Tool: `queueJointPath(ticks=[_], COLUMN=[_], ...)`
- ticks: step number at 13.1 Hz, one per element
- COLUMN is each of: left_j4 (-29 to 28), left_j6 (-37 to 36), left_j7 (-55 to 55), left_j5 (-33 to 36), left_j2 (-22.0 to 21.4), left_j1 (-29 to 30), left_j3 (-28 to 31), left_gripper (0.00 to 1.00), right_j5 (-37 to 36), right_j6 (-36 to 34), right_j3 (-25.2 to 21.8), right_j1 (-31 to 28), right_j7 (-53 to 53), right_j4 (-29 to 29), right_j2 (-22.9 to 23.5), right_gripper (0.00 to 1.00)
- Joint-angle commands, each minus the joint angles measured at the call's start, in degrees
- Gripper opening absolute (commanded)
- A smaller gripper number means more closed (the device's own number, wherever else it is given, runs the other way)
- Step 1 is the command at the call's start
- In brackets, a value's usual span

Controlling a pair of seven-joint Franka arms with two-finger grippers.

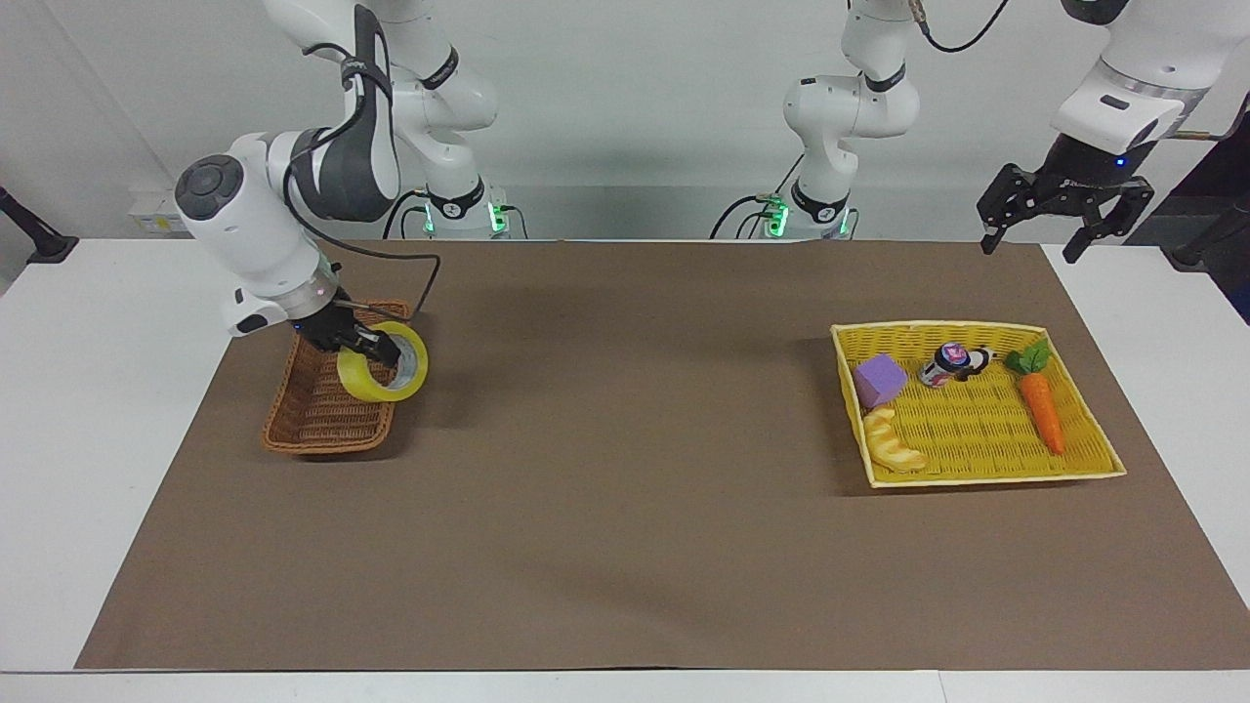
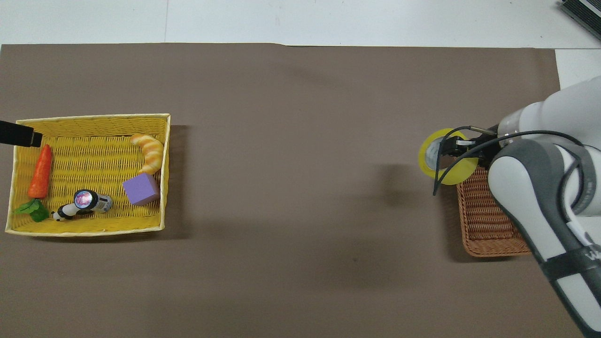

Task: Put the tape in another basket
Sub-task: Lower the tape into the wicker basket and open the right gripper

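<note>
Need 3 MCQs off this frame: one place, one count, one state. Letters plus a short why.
1. The tape is:
A. held over the brown basket's rim
B. in the yellow tray
C. lying on the mat

2. Items in the yellow tray:
A. two
B. five
C. six

3. The left end effector is:
A. shut on the carrot
B. shut on the tape
C. open, holding nothing

Answers: 1 A, the right end effector grips it over the basket's edge. 2 B, block, bread, can, carrot, toy animal. 3 C, fingers spread, raised by the table's corner.
</note>
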Motion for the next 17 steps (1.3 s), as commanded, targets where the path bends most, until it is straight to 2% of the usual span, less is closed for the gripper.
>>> queueJointPath(ticks=[1,6,7,8,13,17], left_j4=[0.72,0.72,0.72,0.72,0.72,0.72], left_j6=[-1.43,-1.43,-1.43,-1.43,-1.43,-1.43], left_j7=[0.17,0.26,0.26,0.26,0.26,0.26], left_j5=[0.8,0.8,0.8,0.8,0.8,0.8], left_j2=[-0.39,-0.39,-0.39,-0.39,-0.39,-0.39], left_j1=[0.61,0.61,0.61,0.61,0.61,0.61], left_j3=[-0.36,-0.36,-0.36,-0.36,-0.36,-0.36], left_gripper=[1.0,1.0,1.0,1.0,1.0,1.0], right_j5=[-5.2,-10.65,-10.93,-10.93,-10.93,-10.06], right_j6=[-0.11,2.09,2.7,4.36,3.76,0.6], right_j3=[0.71,0.8,0.71,0.8,0.8,1.15], right_j1=[-1.78,-2.31,-2.48,-2.48,-3.36,-2.57], right_j7=[-4.14,-7.14,-7.4,-7.49,-9.43,-9.43], right_j4=[-5.01,-8.98,-9.59,-10.82,-9.78,-1.88], right_j2=[-2.25,-0.67,0.03,-0.05,-0.48,-1.63], right_gripper=[0.0,0.0,0.22,0.99,1.0,1.0])
